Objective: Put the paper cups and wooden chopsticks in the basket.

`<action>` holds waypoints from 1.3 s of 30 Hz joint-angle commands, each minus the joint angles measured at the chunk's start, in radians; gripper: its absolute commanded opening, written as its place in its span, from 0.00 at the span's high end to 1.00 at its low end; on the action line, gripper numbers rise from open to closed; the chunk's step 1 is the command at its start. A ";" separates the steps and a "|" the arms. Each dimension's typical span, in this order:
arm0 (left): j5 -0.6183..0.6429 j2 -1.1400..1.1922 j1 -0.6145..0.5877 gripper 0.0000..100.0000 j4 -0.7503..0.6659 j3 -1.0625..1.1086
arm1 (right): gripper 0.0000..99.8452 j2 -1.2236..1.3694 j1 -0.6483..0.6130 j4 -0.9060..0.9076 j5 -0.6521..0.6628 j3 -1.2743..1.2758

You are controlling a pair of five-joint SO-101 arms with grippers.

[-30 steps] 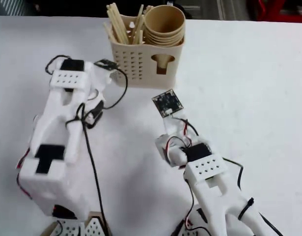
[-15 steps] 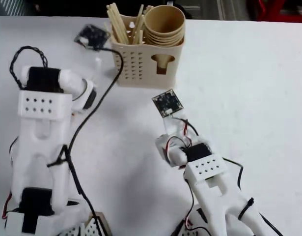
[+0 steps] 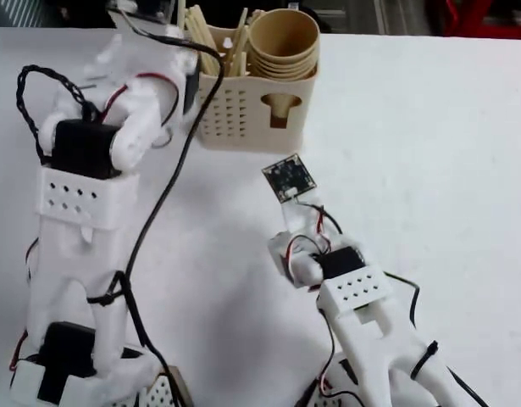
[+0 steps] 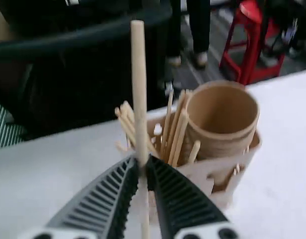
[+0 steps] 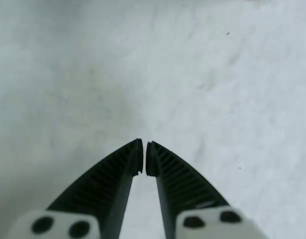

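Nearly done: one pale wooden chopstick [image 4: 138,89] looks like the only piece left to drop into the cream perforated plastic basket [image 3: 243,119].
A stack of brown paper cups [image 3: 284,47] and a bundle of wooden chopsticks [image 3: 207,47] already stand in the basket. The left tool [image 4: 142,167] pinches the single chopstick upright just beside the basket's chopstick side. The right tool [image 5: 144,158] is pressed together, holding nothing, over the white table [image 3: 446,153].

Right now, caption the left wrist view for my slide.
Left gripper shut on a pale round wooden chopstick, close to the cream perforated basket holding stacked brown paper cups.
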 commanded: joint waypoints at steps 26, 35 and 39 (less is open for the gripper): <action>0.080 0.357 0.012 0.88 -0.453 -0.077 | 0.97 -0.024 0.005 -0.018 0.069 -0.005; 0.014 0.196 0.010 0.88 -0.117 -0.166 | 0.97 -0.022 0.005 -0.022 0.071 0.006; 0.015 0.101 0.016 0.92 0.021 -0.163 | 0.97 -0.022 0.008 -0.093 0.071 0.043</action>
